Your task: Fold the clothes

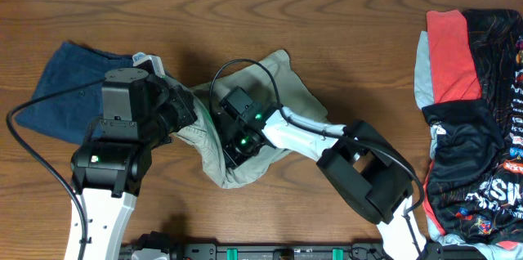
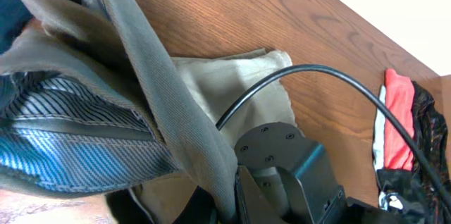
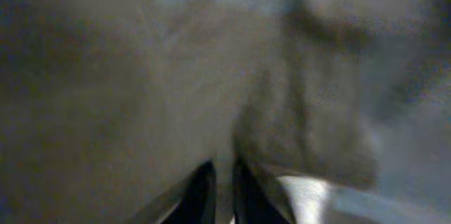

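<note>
Near the middle of the desk, a little toward its front edge, the khaki shorts (image 1: 278, 80) lie mostly flat on the wooden desk (image 1: 245, 6), their left end held up. The left gripper (image 1: 189, 114) sits at the shorts' left side. In its wrist view grey-khaki cloth hangs lifted close to the lens, the blue striped waistband lining (image 2: 63, 146) showing. Its fingers are closed and have hold of the cloth. The right gripper (image 1: 237, 141) is down on the front part of the shorts. In its blurred wrist view the two dark fingers (image 3: 201, 189) stand almost together, with only a thin strip of pale cloth pinched between them, and khaki fabric fills the rest. The right arm's black wrist (image 2: 282, 160) and its cable (image 2: 317, 72) rise over the flat part of the shorts. Navy shorts (image 1: 65, 80) lie near the left edge, partly under the left arm. Along the right edge sits a pile: a red piece (image 1: 449, 47), a light-blue piece (image 1: 422, 72) and black printed pieces (image 1: 490, 96).
</note>
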